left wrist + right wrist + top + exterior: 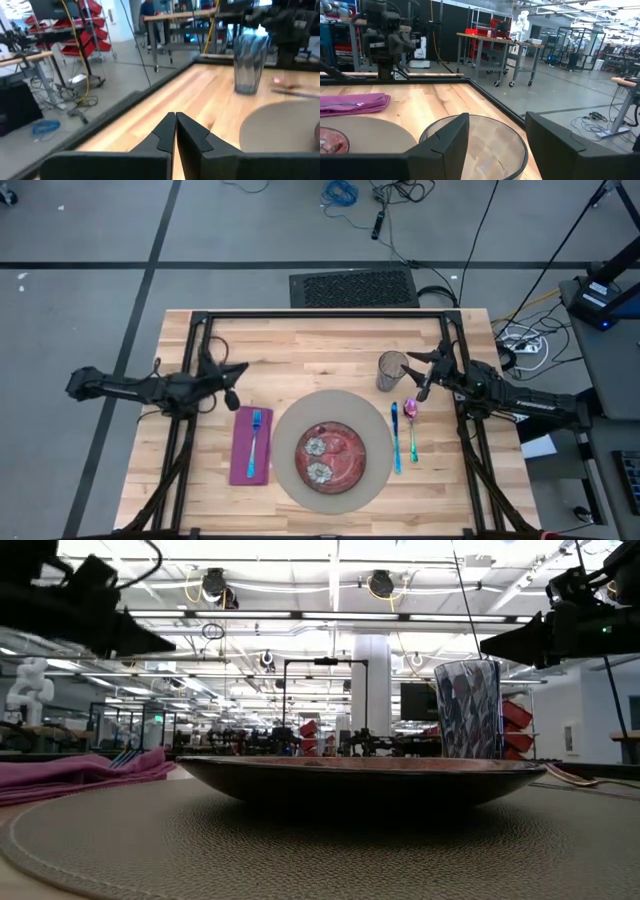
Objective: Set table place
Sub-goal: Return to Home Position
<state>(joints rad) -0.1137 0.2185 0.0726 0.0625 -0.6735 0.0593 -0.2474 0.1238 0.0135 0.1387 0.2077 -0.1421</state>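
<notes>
Place setting [300, 442] lies on the light-wood plank table [300, 345], nearer the edge at the bottom of the high view than the opposite one. Its big round grey-tan mat [332, 492] carries a smaller red patterned plate [331, 455] at its middle. Toward the table's left edge, just beside the mat, a purple napkin [243, 450] lies flat with a blue fork [255, 435] on it. On the mat's other side a blue knife [395, 438] and a pink-headed spoon [411, 420] lie side by side on the wood. A clear glass [391, 370] with bluish streaks stands upright beyond them, near the mat's far right rim. The right gripper [497, 116] hangs just beside the glass, jaws partly open and holding nothing. The left gripper [175, 116] hovers above the wood beyond the napkin, fingers pressed together, empty.
</notes>
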